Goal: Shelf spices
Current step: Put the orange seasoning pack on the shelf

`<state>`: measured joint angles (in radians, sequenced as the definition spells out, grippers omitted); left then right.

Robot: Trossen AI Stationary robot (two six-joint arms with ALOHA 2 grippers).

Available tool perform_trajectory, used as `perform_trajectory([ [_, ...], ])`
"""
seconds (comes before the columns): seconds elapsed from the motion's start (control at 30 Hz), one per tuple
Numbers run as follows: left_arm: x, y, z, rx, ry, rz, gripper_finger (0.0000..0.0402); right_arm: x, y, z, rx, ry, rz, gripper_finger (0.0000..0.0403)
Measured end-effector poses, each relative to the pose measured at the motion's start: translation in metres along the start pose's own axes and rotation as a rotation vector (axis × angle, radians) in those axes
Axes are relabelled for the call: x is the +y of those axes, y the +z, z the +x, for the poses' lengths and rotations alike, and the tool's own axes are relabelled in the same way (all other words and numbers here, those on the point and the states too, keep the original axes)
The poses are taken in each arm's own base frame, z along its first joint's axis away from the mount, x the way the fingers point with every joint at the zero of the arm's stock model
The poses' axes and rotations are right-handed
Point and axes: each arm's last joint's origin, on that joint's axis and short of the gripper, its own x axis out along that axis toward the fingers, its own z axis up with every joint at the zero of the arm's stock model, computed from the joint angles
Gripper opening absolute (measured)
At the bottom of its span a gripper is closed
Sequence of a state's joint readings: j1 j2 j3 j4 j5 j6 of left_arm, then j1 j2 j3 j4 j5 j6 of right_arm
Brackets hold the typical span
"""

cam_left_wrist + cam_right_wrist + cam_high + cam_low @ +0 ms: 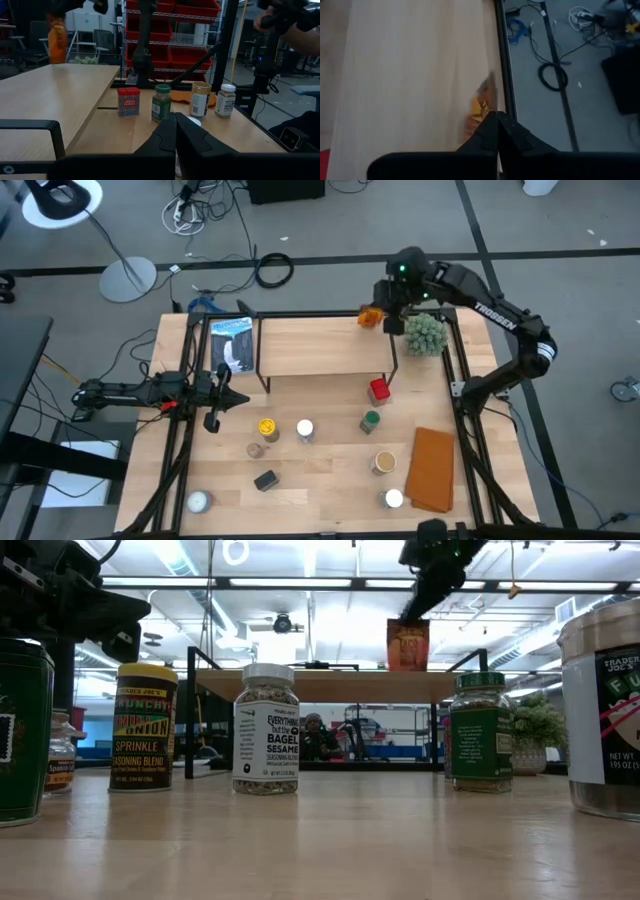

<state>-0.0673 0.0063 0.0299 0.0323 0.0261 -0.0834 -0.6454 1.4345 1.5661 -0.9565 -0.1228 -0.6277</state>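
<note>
Right claw (385,315) sits above the 1 o'clock corner of the low light-wood shelf with black metal legs (320,345), fingers pressed together, the top of an orange-yellow packet (371,317) pinched between them, blurred in the right wrist view. Left claw (212,418) closed and empty, at 9 o'clock on the worktop (330,480), just off the shelf's near-left leg.

Shelf at 12 o'clock of the worktop. Spices below it: red box (379,390) near the shelf's right leg, green-lidded jar (370,421) just past it toward 6 o'clock, yellow-lidded jar (267,426) and white-lidded jar (305,430) side by side at centre, small brown-lidded jar (255,450) near the yellow one, dark tin (265,480) at 7 o'clock, tan-lidded jar (384,463) at 4 o'clock, white-lidded jar (394,499) at 5 o'clock touching the orange-brown folded cloth (433,468).

Pale round ball (198,501) at 7 o'clock corner. Green spiky plant (424,334) at 2 o'clock, beside the shelf end. A blue-white card (232,343) lies left of the shelf.
</note>
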Motion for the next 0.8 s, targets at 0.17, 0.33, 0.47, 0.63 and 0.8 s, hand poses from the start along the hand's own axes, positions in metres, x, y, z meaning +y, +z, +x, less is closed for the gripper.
perform_trajectory([
  [0.17, 0.000, 0.000, 0.000, 0.000, 0.000, 0.000, 0.0007, -0.018, -0.014, -0.004, -0.042, 0.044, 0.065, 0.0000],
  [0.33, 0.000, 0.000, 0.000, 0.001, 0.000, 0.000, 0.0007, -0.021, -0.019, -0.005, -0.032, 0.057, 0.085, 0.0000],
  [0.47, 0.000, 0.000, 0.000, 0.000, 0.000, 0.000, 0.0007, -0.018, -0.020, -0.005, -0.026, 0.091, 0.087, 0.0000],
  [0.63, 0.000, 0.000, 0.000, 0.000, 0.000, 0.000, 0.0007, -0.013, -0.021, -0.005, 0.004, 0.120, 0.092, 0.0000],
  [0.8, 0.000, 0.000, 0.000, 0.001, 0.000, 0.000, 0.0007, -0.012, -0.021, -0.003, 0.015, 0.128, 0.120, 0.0002],
])
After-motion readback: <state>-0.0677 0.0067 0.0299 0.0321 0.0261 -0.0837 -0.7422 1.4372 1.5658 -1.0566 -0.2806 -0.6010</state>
